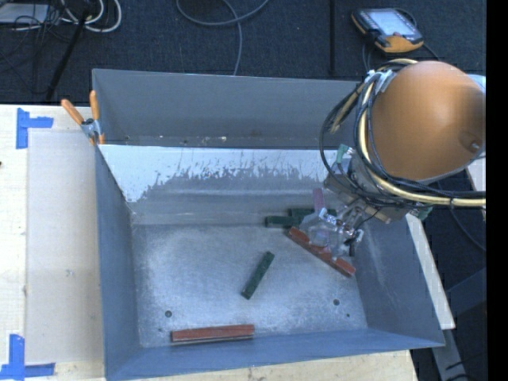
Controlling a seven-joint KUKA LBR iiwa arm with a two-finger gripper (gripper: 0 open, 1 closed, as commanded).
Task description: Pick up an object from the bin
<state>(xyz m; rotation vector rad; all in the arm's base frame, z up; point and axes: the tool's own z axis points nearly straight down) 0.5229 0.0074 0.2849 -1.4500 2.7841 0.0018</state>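
While the tool (340,232) sits low at about three o'clock in the bin (238,109), right over a reddish-brown bar (343,266) lying slanted on the floor, its state is hidden under the wrist (released or clenched, I cannot tell). That bar seems the likely pick. It is thin and flat, so a grip near one end could let it swing or slip out on the lift. A dark green block (284,221) lies just beside the tool at its nine o'clock and could be nudged or dragged along. The sloping wall (389,276) at four o'clock is near enough to scrape. A green stick (258,275) near the centre and a second reddish bar (213,334) at six o'clock lie well apart.
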